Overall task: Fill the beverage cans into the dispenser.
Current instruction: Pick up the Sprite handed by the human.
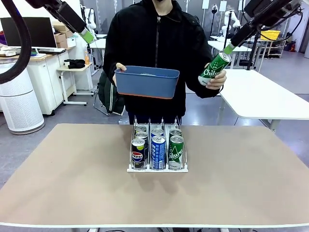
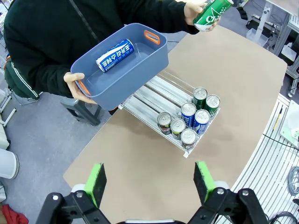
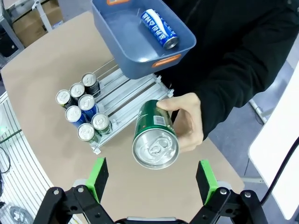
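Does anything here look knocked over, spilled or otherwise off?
Nothing is spilled or damaged. The cans in the white rack stand upright in tidy rows. One blue can lies on its side, but inside the blue tub the person holds. The green can in the person's other hand is tilted, simply being held up.

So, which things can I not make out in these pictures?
Front view: the inside of the blue tub, hidden by its own front wall.
Front view: labels of the rear cans in the dispenser, hidden by the front row.
Right wrist view: the label of the green can, turned end-on and partly covered by the person's hand.
Left wrist view: the dispenser's far end, covered by the tub.
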